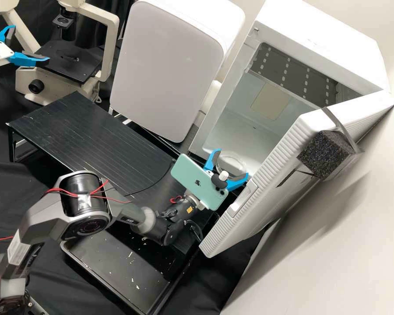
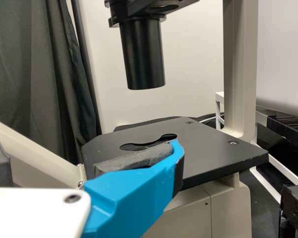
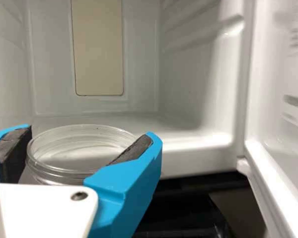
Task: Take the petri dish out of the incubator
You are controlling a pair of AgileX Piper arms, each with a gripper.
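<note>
At the mouth of the open white incubator [image 1: 223, 109], my right gripper [image 1: 232, 163] is shut on the clear round petri dish [image 1: 234, 161]. The right wrist view has the dish [image 3: 84, 130] upright and level between both pads of the gripper [image 3: 92, 133], with the incubator's pale interior [image 3: 139, 106] behind it; its lower front is partly hidden by the fingers. My left gripper [image 1: 30, 43] stands open by the microscope at the upper left. In the left wrist view the gripper [image 2: 87, 148] has nothing between its fingers, near the microscope stage [image 2: 208, 148].
The incubator door [image 1: 271, 175] hangs open to the right of the right gripper. A white appliance [image 1: 168, 65] stands left of the incubator. A black slatted stand [image 1: 87, 135] lies between microscope and incubator, and a black tray [image 1: 114, 267] sits at the front.
</note>
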